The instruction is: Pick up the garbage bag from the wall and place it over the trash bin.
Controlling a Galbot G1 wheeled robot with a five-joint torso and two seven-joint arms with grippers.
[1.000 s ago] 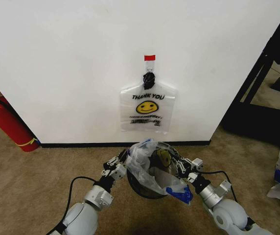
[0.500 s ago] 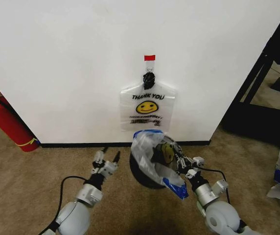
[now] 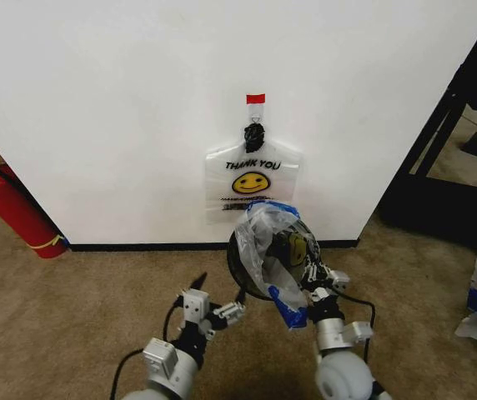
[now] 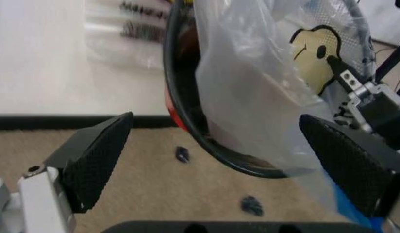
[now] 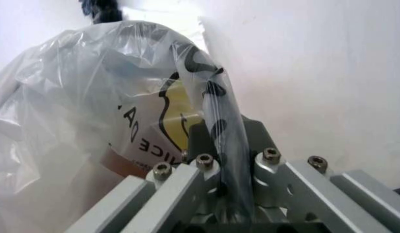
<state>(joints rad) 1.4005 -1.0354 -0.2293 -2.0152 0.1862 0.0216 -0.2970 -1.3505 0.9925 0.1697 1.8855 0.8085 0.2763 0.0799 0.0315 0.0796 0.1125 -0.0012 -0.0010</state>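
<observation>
We see thin, glossy, crinkled clear plastic in the garbage bag (image 3: pixel 269 250) draped over the black wire-mesh trash bin (image 3: pixel 243 265). The wall (image 3: pixel 113 108) is smooth, matt white. Lower frame, the carpet (image 3: pixel 72 308) looks rough and fibrous. The right gripper (image 5: pixel 223 187) shows brushed metal links; the left gripper (image 4: pixel 219 165) has textured black pads (image 4: pixel 96 158).

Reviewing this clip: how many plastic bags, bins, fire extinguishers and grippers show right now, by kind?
Thin see-through plastic bags: 3, one smiley "THANK YOU" bag hanging on the white wall at, one garbage bag draped on the bin, one on the floor at the right edge
Round black mesh trash bin: 1
Red fire extinguisher: 1
Grippers: 2, left gripper open, right gripper clamped on bag and rim
Total: 7
</observation>
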